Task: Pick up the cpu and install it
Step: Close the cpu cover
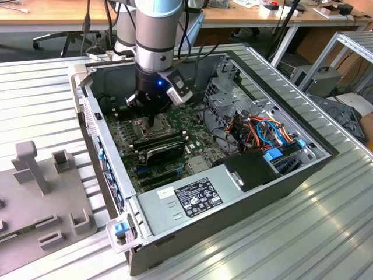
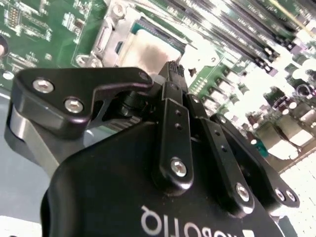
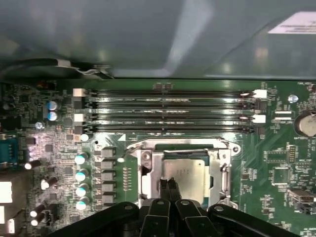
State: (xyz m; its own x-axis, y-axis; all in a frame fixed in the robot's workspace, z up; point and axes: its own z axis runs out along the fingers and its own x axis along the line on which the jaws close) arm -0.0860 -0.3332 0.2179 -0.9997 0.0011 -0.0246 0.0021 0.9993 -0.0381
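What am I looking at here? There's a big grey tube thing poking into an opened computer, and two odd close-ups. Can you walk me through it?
The grey tube is a robot arm. At its end is a black gripper, a two-fingered claw, reaching down into an open computer case that lies on a ribbed metal table.

The exterior view comes from a camera standing off the arm. The two close-ups come from cameras riding near the arm's wrist, looking down past the claw.

In the first wrist view, the green motherboard shows long black memory slots and the cpu, a silver-grey square lying in its metal socket frame. The gripper's fingertips are pressed together right over the cpu, gripping nothing.
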